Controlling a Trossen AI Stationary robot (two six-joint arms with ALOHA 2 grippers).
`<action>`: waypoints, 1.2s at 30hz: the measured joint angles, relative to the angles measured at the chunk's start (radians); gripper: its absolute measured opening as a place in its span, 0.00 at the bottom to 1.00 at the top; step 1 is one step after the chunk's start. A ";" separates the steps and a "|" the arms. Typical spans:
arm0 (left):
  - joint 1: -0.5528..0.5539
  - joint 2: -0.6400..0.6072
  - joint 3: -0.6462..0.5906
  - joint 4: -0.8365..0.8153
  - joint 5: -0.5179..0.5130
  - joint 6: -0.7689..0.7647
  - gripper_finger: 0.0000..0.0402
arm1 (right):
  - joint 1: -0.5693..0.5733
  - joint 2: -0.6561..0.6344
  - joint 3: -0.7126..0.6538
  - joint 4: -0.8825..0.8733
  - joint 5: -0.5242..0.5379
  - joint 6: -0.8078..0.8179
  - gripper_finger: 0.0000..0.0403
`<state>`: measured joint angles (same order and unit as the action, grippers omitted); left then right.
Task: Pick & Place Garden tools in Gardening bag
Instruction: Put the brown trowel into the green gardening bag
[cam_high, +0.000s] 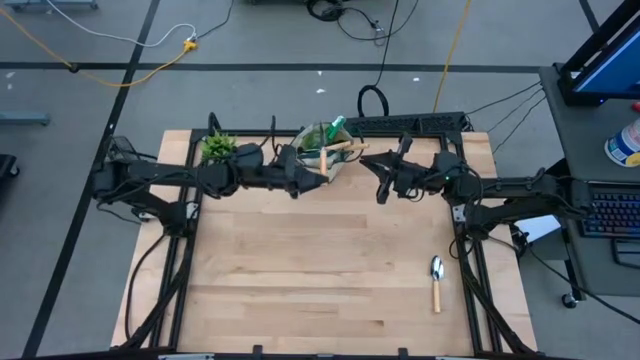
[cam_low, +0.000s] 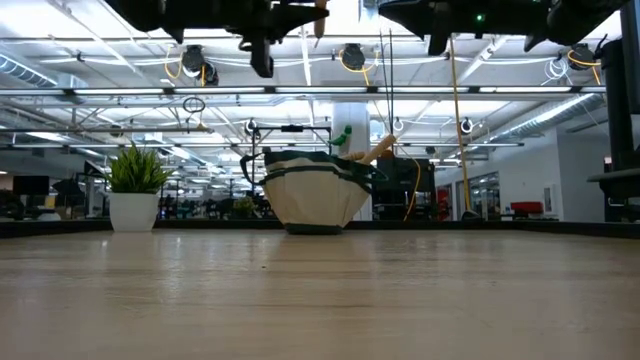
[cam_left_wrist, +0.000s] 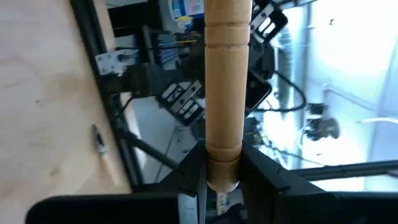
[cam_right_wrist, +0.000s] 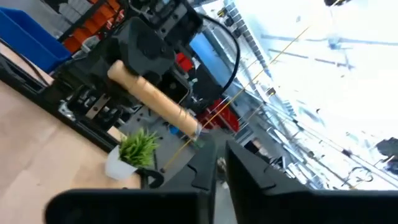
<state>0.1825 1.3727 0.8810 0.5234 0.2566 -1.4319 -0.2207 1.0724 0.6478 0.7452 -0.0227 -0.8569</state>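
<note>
Up high — left end effector (cam_left_wrist: 214, 183) clamped on wooden-handled tool (cam_left_wrist: 227, 87), handle crosswise to fingers — right end effector's state unclear.

From here I can't make out what sits inside the gardening bag (cam_high: 322, 150): in the high view the left gripper (cam_high: 322, 180) overlaps its rim, and the tools poking out are too small to name. In the left wrist view the wooden handle (cam_left_wrist: 227, 81) clamped between my fingers (cam_left_wrist: 189, 180) runs off the picture's edge, so its metal end is hidden. The low view cuts both arms off at the top. The right gripper (cam_right_wrist: 217, 165) is partly out of frame, and a second handle (cam_right_wrist: 152, 93) beyond it has its head hidden. The trowel (cam_high: 436, 284) lying alone is too small for detail.
</note>
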 joint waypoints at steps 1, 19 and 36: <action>0.004 0.009 0.000 0.027 -0.002 -0.015 0.17 | 0.000 0.005 0.003 0.002 0.000 -0.003 0.10; 0.033 0.145 0.200 0.042 0.087 -0.083 0.17 | 0.000 0.242 0.092 0.224 0.140 -0.278 0.45; 0.034 0.146 0.199 -0.034 0.083 -0.276 0.17 | 0.007 0.241 0.092 0.193 0.097 -0.368 0.48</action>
<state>0.2165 1.5188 1.0804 0.4893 0.3396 -1.7077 -0.2138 1.3136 0.7399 0.9387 0.0742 -1.2245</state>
